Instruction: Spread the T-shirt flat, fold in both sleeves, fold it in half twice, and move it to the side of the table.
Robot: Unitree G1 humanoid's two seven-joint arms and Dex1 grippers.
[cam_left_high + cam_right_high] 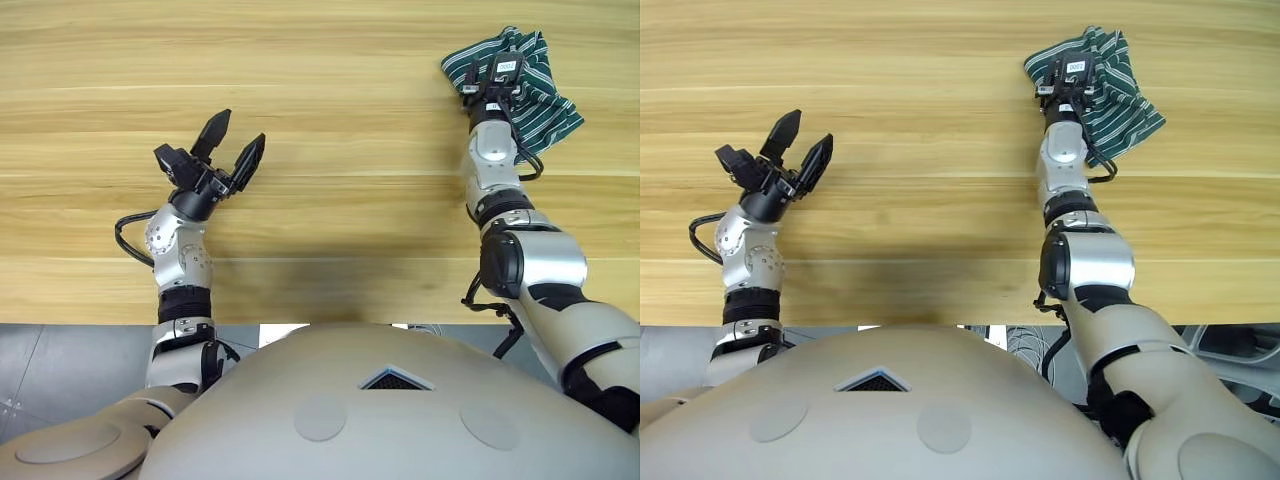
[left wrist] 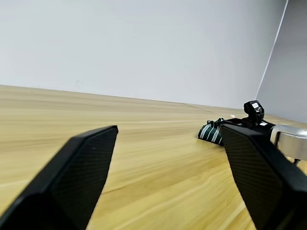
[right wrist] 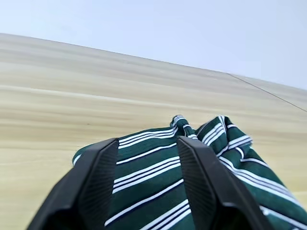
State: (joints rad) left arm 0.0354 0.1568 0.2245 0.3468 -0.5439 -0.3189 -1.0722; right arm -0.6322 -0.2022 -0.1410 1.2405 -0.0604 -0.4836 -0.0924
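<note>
t-shirt (image 1: 540,95), green with white stripes, bunched at far right of light wooden counter (image 1: 330,90), under released right tool (image 3: 148,141); left tool (image 1: 243,127) released, well apart.

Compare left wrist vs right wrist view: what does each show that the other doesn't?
Left wrist: the left end effector, fingers wide open, plus the right forearm farther off. Right wrist: the right end effector, fingers apart, close above striped fabric. Both: the crumpled T-shirt, the wooden table, the pale wall.

T-shirt (image 1: 548,100) partly hidden — under right end effector (image 3: 148,140)
</note>
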